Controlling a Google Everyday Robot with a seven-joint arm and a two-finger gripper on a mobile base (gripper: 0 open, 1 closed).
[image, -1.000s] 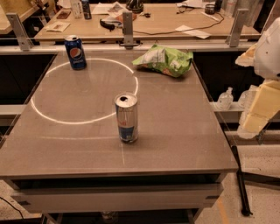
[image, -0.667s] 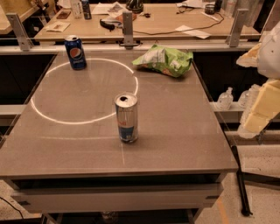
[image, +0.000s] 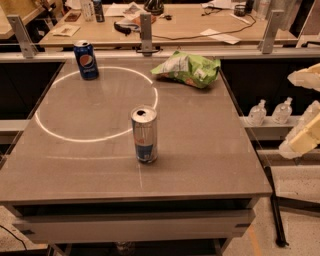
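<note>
Right of table: cream hand (spread); crinkly bag.

Warm dim light; ring glare on table; gripper pale-bright, right edge.

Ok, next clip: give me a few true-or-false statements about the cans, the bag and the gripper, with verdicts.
1. The silver can stands upright near the middle of the table. True.
2. The blue Pepsi can lies on its side. False: it stands upright at the far left corner.
3. The gripper hangs beyond the table's right edge, jaws apart, holding nothing. True.
4. The green chip bag leans against the silver can. False: it lies apart from it, at the far side of the table.
</note>
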